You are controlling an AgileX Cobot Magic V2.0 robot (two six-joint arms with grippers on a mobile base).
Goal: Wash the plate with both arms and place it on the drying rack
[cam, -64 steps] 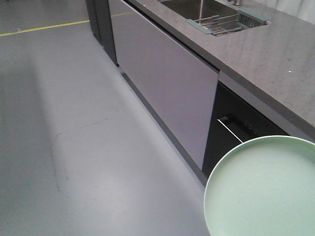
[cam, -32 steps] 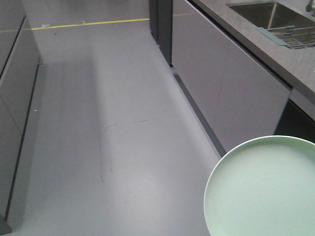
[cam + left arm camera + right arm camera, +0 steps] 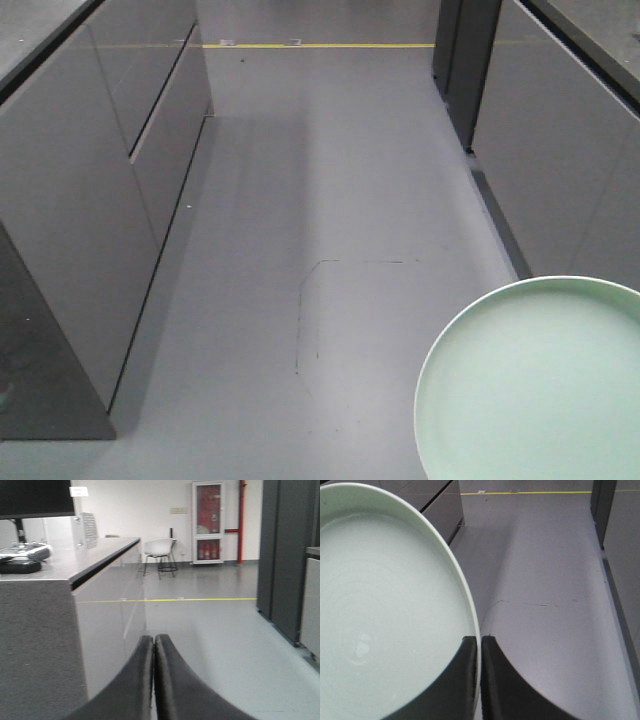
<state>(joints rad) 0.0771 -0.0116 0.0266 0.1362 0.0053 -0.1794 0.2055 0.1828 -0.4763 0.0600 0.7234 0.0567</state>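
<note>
Plate [image 3: 540, 390], round, pale mint-green, matte, with a flat centre and a low upturned rim. Hangs above the smooth grey floor [image 3: 330, 180] of an aisle and fills the lower right corner of the front view, upper face toward the camera. Clamped at the rim by the black right gripper [image 3: 479, 641]: rim running into the narrow slit between the two fingers, one finger lying over the plate's face, the other just outside the edge.

Black left gripper [image 3: 153, 639] closed as well, fingers pressed together with nothing between them, pointing along the aisle.

Flat grey cabinet fronts [image 3: 100, 200] on both sides of the aisle. Thin yellow line [image 3: 320, 45] across the floor far ahead. White chair [image 3: 160, 547] near the far wall in the left wrist view.
</note>
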